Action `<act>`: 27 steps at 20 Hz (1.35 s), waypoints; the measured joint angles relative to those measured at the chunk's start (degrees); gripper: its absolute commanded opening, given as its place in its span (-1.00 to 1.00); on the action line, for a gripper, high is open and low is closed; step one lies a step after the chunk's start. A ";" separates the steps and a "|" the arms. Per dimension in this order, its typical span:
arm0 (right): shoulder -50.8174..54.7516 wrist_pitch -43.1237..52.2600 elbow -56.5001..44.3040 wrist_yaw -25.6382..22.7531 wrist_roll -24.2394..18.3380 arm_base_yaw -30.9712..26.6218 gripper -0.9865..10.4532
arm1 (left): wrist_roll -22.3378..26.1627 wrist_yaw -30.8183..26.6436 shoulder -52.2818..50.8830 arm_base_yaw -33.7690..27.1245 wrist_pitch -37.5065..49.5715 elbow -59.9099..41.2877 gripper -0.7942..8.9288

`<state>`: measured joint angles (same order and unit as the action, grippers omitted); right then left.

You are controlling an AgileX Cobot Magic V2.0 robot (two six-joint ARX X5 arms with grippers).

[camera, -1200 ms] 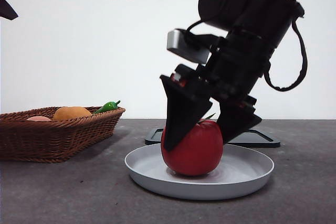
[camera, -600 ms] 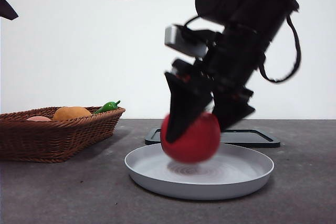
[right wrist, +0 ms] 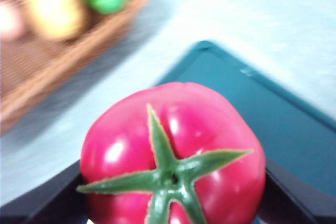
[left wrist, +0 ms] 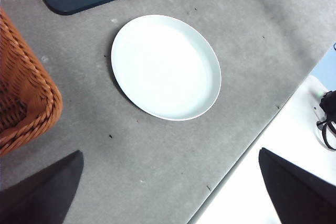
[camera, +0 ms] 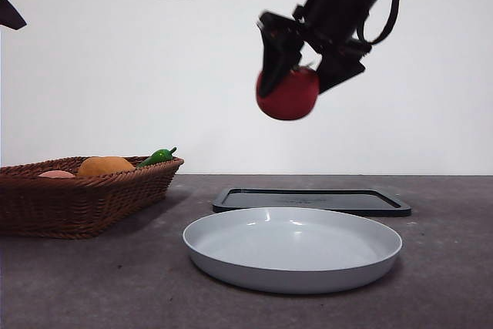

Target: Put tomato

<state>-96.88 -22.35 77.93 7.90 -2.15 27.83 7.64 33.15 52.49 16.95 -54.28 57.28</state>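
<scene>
Two hands: right hand (camera: 295,82) grips tomato (camera: 288,95) by its sides, high behind plate (camera: 293,267), w/ clearance to carry. Left hand (left wrist: 173,192) waits far left, spread wide, holding nothing.

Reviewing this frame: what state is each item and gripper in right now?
tomato: held in the air, behind the plate.
right gripper: shut on the tomato, raised high.
left gripper: open, holding nothing, waiting.
plate: nothing on it.
basket: holds an orange fruit and a green pepper.
dark tray: nothing on it.
</scene>
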 measured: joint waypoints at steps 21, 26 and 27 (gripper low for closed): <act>-22.51 -1.20 11.96 0.96 -1.05 -7.63 -0.25 | 0.00 0.00 0.00 0.00 -0.20 0.00 0.26; -22.51 -1.64 11.93 1.11 -1.05 -7.48 0.07 | 0.00 0.00 0.00 0.00 -0.39 0.00 0.26; -22.51 -1.64 11.96 1.11 -1.03 -7.39 0.08 | 0.00 0.00 0.00 0.00 -0.37 0.00 0.26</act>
<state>-119.39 -23.99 89.89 9.02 -3.18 20.45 7.64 33.15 52.49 16.95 -54.65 57.28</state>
